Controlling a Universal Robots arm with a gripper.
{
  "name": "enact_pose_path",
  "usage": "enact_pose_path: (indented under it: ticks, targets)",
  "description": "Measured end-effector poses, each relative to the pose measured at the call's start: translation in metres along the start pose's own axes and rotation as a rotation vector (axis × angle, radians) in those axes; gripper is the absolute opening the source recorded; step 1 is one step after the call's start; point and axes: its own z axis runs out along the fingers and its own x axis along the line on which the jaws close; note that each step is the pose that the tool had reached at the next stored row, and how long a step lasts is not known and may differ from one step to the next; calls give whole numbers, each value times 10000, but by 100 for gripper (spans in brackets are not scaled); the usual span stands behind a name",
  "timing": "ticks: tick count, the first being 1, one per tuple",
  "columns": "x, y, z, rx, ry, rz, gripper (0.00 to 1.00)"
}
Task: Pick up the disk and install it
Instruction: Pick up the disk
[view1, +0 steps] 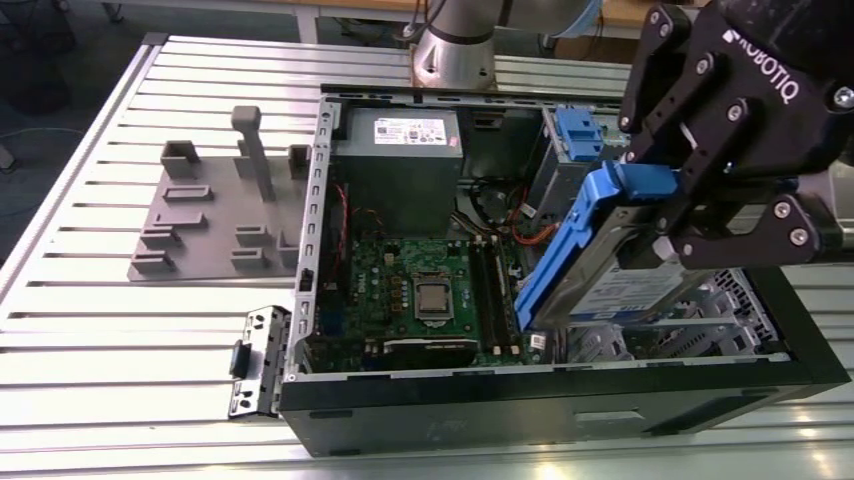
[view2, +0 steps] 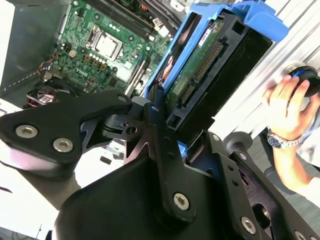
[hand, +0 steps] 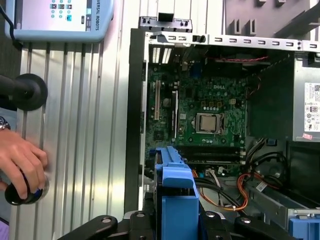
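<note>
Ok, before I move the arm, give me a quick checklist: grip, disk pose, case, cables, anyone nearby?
1. Grip: gripper shut on the disk by its blue carrier: ok.
2. Position: disk above the open computer case, at the exterior view's right: ok.
3. Disk level: steeply tilted: not ok.
4. Path: orange cables clear of the disk: cannot tell.
5. People: a hand outside the case, at the table: ok.

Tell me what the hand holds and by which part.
The hand grips the disk by the upper end of its blue frame; the disk slants down toward the open computer case.
</note>
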Motion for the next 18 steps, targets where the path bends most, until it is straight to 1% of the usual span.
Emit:
enact_pose_path:
  ticks: [18]
  targets:
    - [111, -276, -6, -7, 0, 0, 36]
